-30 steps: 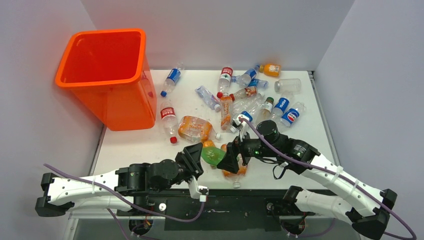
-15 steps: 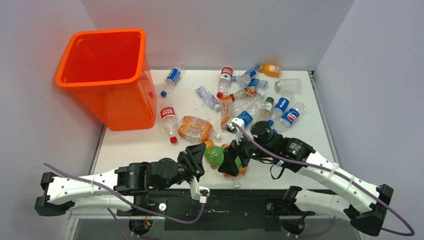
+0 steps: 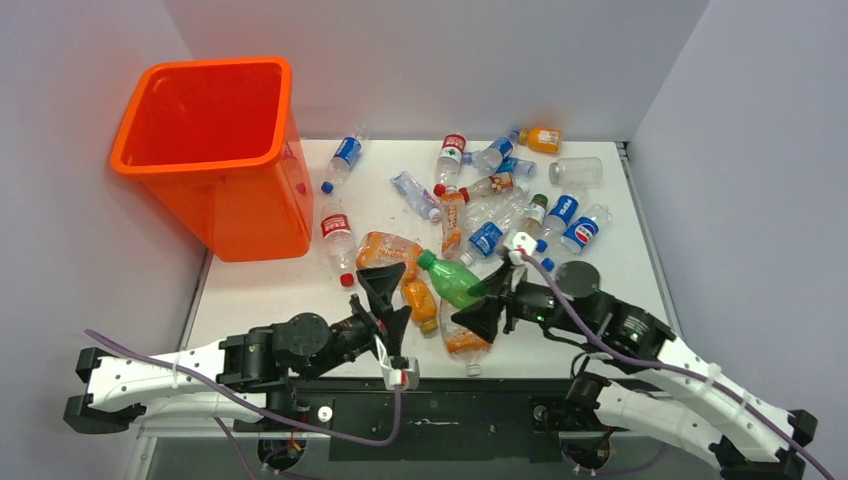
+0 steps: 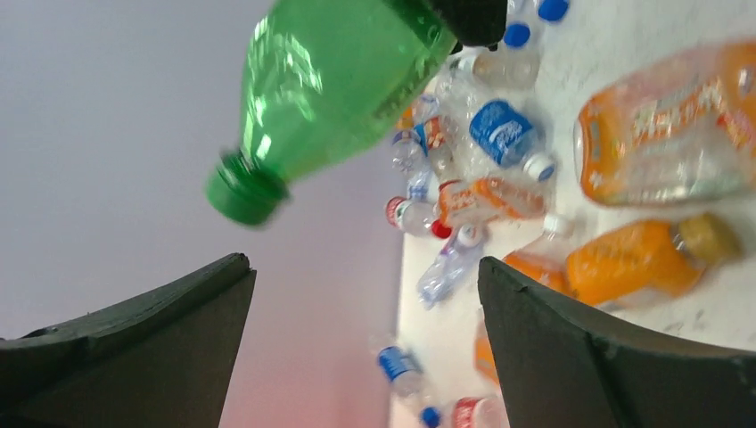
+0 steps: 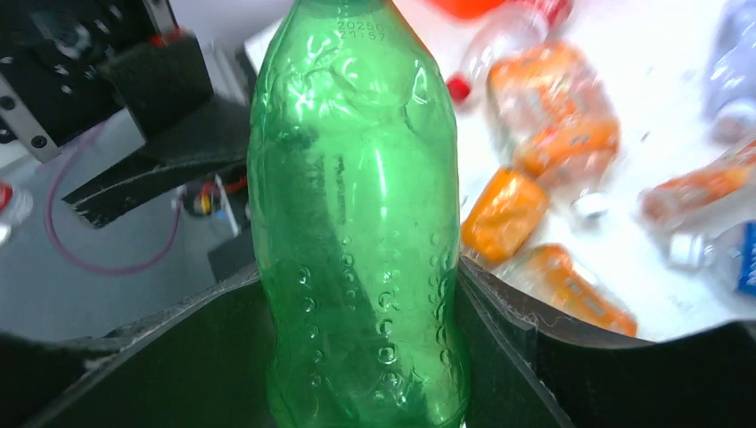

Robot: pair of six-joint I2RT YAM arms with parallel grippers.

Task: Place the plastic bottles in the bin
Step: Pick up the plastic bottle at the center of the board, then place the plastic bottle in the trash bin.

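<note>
The green bottle (image 3: pixel 455 284) is held slantwise just below the middle of the overhead view, cap pointing to the upper left. The right gripper (image 3: pixel 482 303) has its fingers clamped on the bottle's fat lower end; in its own camera the green body fills the whole gap between them. The left gripper (image 3: pixel 390 298) sits just left of the cap with its fingers spread wide and nothing between them; from its wrist the cap hangs above the gap and touches neither finger.

Under and beside the two grippers lie a small orange bottle (image 3: pixel 421 306) and a crushed orange one (image 3: pixel 465 345), near the bottom edge of the table (image 3: pixel 270 290). The bin (image 3: pixel 250 205) stands at the upper left, well apart from the green bottle. Between them lie a fat orange-labelled bottle (image 3: pixel 385 250) and a red-labelled bottle (image 3: pixel 337 236). The other plastic bottles (image 3: pixel 500 185) lie heaped across the upper middle and right of the table.
</note>
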